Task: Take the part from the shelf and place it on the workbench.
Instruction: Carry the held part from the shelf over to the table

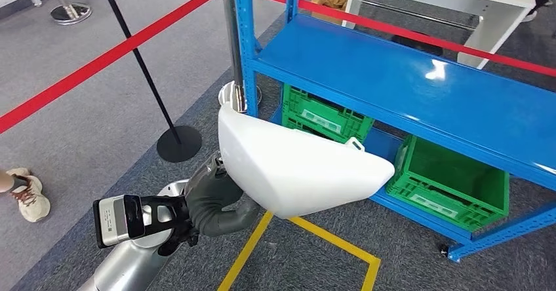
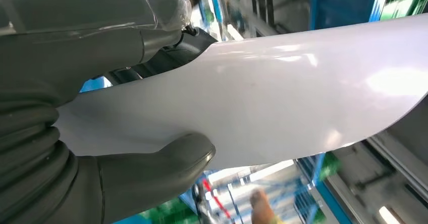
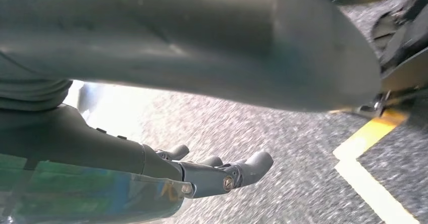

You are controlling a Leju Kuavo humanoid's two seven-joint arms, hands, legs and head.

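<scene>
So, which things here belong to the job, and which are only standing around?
Belongs to the job:
- smooth white curved plastic part, held by the left hand
- blue metal shelf

Only standing around:
- green plastic crates
- red barrier tape
- black stanchion post
- yellow floor tape

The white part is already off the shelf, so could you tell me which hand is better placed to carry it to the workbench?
Left. The left hand already grips the white part at one end, thumb pressed on its surface. The right hand hangs over the floor, fingers apart, holding nothing.
</scene>
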